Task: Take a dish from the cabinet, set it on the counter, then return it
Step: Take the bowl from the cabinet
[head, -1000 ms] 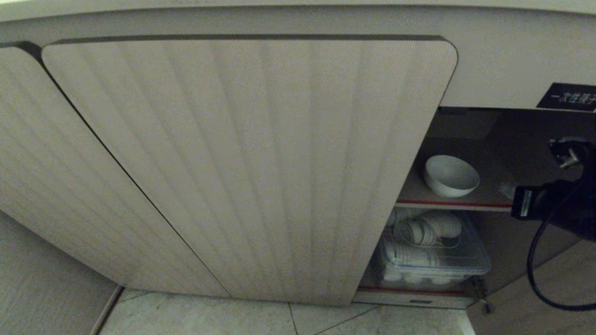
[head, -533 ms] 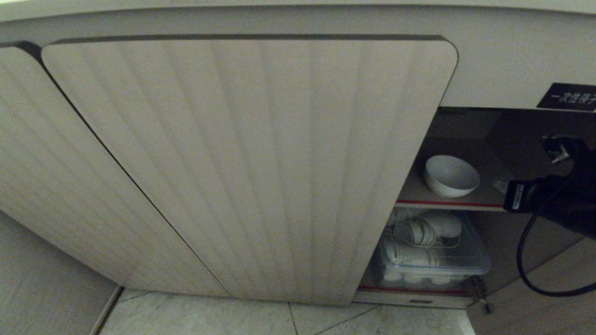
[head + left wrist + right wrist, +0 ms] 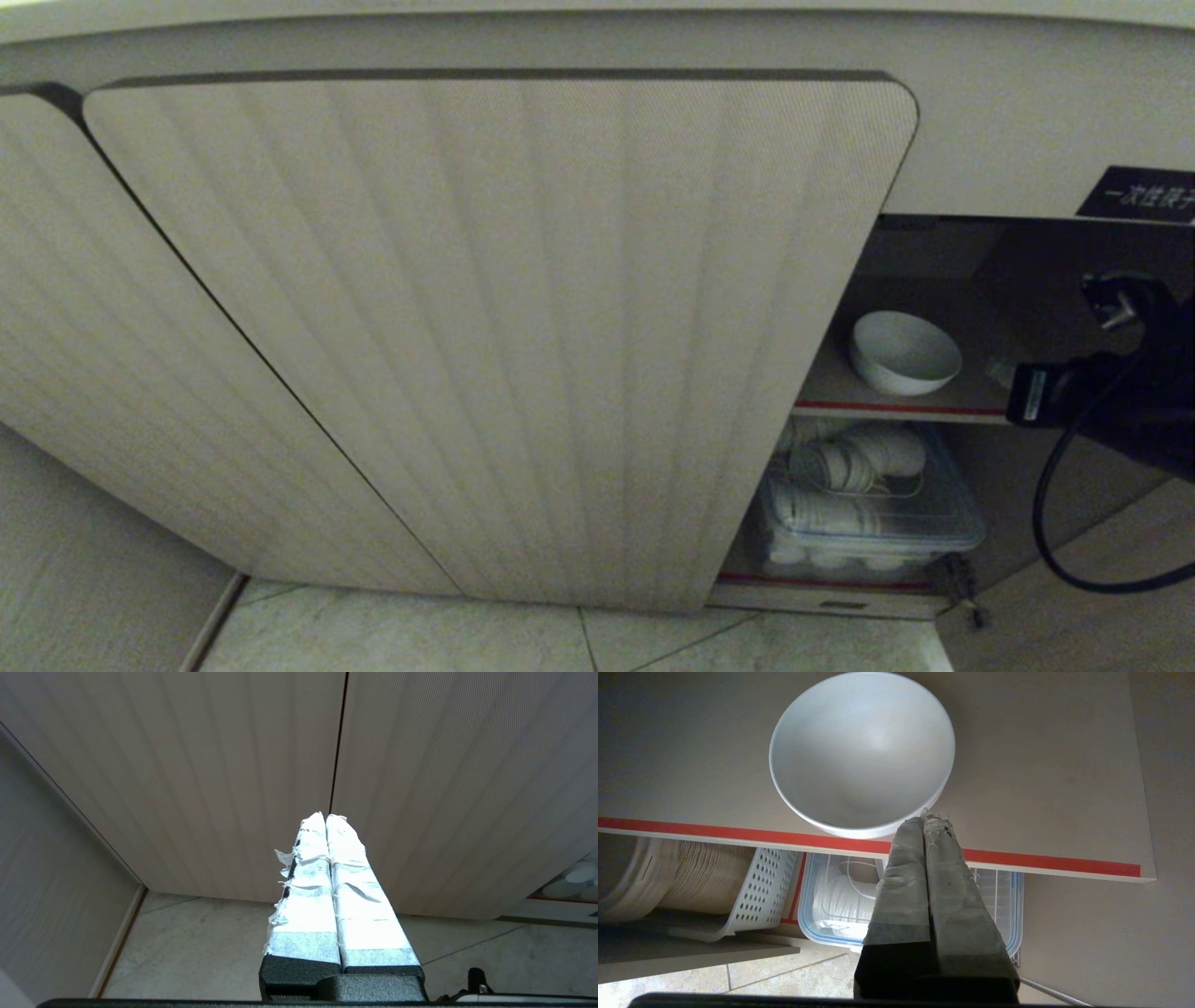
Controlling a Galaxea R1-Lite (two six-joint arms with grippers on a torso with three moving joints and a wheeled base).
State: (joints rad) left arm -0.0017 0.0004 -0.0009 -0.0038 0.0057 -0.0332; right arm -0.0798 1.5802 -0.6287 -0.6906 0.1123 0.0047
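White and shiny, the dish (image 3: 904, 351) sits upright on the top grey shelf (image 3: 831, 387) inside the cabinet (image 3: 980, 177). It stands close to the shelf's red front edge (image 3: 738, 834). One ribbed door (image 3: 523, 327) of the cabinet covers most of the front, and the open part is on the robot's right side.

Below the shelf sits a clear plastic box (image 3: 934, 537) with white ribbed cups (image 3: 845, 465) lying in it. In the right wrist view a white basket with little holes (image 3: 759, 891) stands beside the box, with more stacked white things (image 3: 696, 877) in it.

A small black label (image 3: 1139, 196) with white writing is stuck above the open part.

The right hand (image 3: 930, 817) is just in front of the shelf, and its two taped fingers (image 3: 906, 868) are pressed together with nothing between them. Their tips look very close to the near rim of the dish, but I cannot tell if they touch it.

The left hand (image 3: 325, 817) is parked low, facing the closed doors (image 3: 233, 765) above the tile floor (image 3: 196, 947). Its taped fingers (image 3: 359, 891) are pressed together too and hold nothing.
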